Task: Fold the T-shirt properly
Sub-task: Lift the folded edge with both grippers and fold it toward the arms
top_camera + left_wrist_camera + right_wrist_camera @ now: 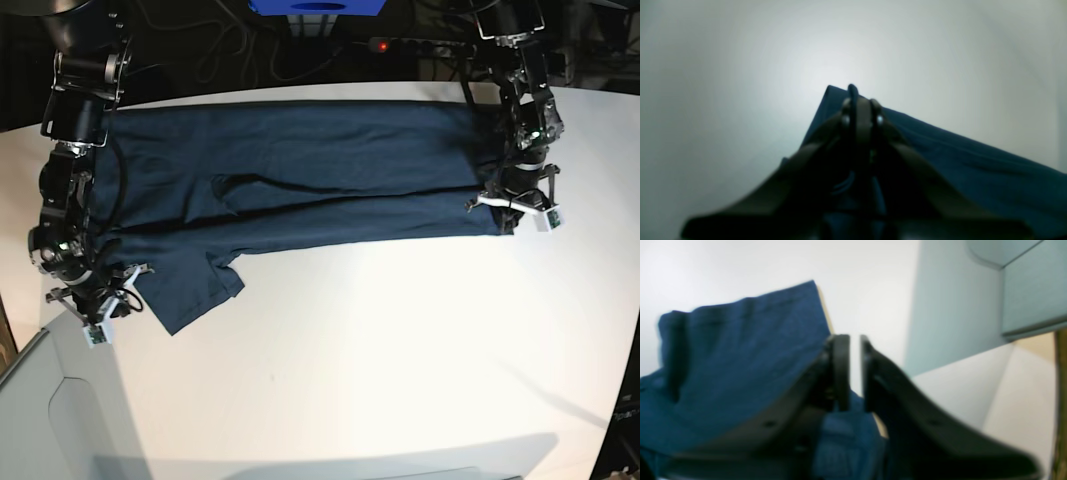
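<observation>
The dark navy T-shirt (300,180) lies spread across the far part of the white bench (400,350), folded along its length into a long band that reaches from one arm to the other. One short sleeve (190,285) sticks out from the band toward the near edge, just beside the right hand.

The left hand (860,100) is closed, and a corner of the T-shirt (957,160) is pinched between its two fingers. From this hand the cloth runs away to the right and downward in the left wrist view, and its edge is lifted a little above the bench. In the base view this hand (515,200) sits at the end of the band, at the near corner.

The right hand (855,373) has its fingers slightly apart, with a narrow gap between them where the pale bench shows through. The T-shirt (740,356) is bunched up just to the left of this hand and also under it. Whether any cloth is between the fingers, I cannot tell. In the base view this hand (95,300) is at the other end of the band, at its near edge.
</observation>
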Robot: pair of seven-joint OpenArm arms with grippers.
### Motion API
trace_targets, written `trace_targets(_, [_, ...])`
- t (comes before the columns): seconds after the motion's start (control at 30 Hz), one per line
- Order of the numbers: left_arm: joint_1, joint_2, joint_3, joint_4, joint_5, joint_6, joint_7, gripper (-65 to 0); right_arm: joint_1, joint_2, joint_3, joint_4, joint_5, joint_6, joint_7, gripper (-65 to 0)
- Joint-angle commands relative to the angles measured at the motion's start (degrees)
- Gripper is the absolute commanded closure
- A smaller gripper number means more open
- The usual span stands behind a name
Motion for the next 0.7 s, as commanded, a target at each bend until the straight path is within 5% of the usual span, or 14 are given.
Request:
trace_targets(0.0, [-0.7, -0.5, -0.1, 1.2, -0.4, -0.4, -1.2, 0.0, 2.6, 0.4, -0.7, -0.9, 0.8, 0.1, 1.7, -17.7])
trace_targets(0.13, [-0.7, -0.5, -0.1, 1.2, -0.3, -0.4, -1.2, 0.0, 5.6, 0.3, -2.4, -7.6, 0.8, 0.1, 2.0, -37.3])
trace_targets(0.23, [-0.7, -0.5, -0.1, 1.1, -0.3, -0.4, -1.2, 0.0, 7.0, -0.5, -2.7, -12.1, 0.8, 0.1, 5.0, -44.9])
trace_targets(0.67, [-0.7, -0.4, -0.1, 1.1, -0.3, -0.4, -1.2, 0.0, 10.0, -0.9, -5.3, -26.0, 0.8, 0.1, 14.1, -47.8])
